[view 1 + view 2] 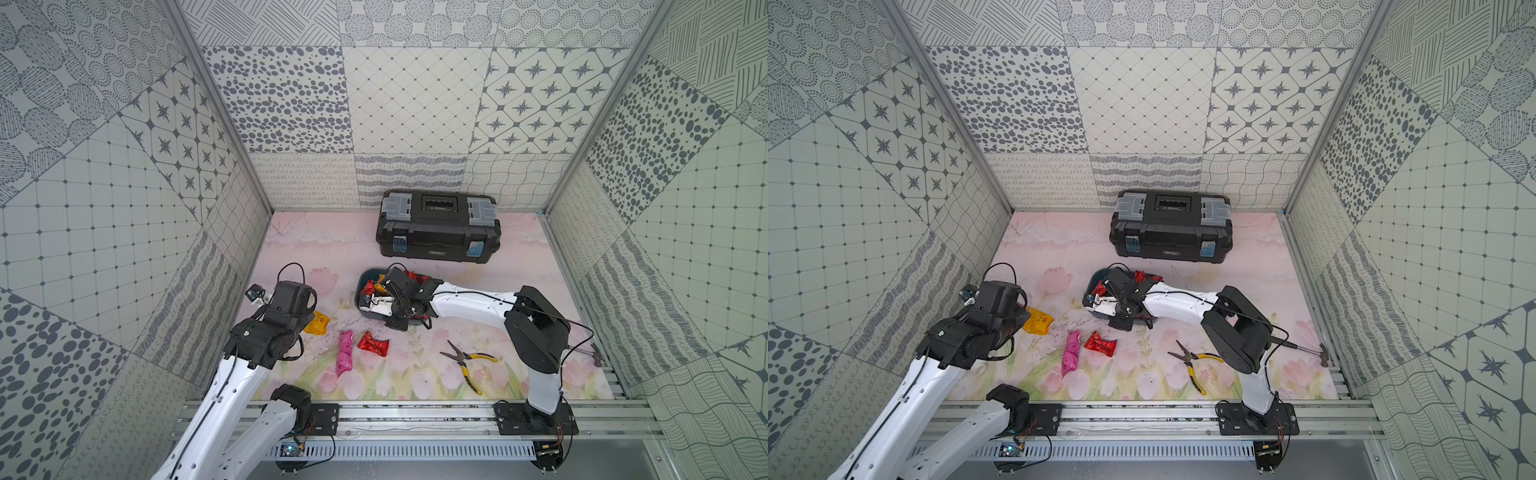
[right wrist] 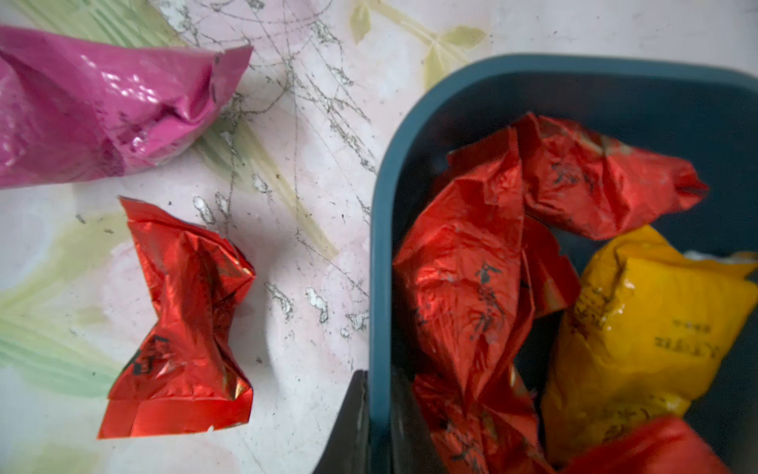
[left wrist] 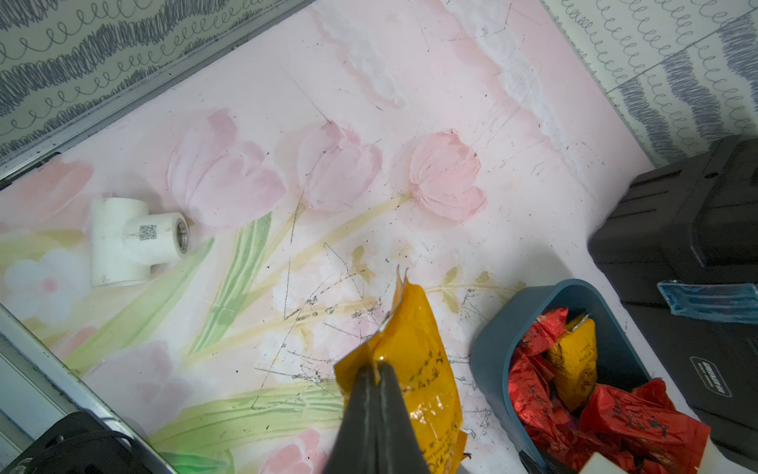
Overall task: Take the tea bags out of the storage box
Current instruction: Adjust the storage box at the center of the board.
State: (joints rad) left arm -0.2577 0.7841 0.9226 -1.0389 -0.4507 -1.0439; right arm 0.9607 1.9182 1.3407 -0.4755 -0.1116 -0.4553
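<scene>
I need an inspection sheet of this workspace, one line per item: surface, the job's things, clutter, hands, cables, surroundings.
Surface: pink floral mat, scuffed with dark scratches.
Job's things: teal storage box holds red and yellow tea bags; a pink tea bag and a red tea bag lie on the mat.
Clutter: black toolbox, yellow-handled pliers, white pipe tee, hammer.
Hands: left hand shut on a yellow tea bag outside the box; right hand clamps the box wall.
Cables: black cables loop off both arms; no snag seen.
Surroundings: patterned wall panels, metal rail in front.
</scene>
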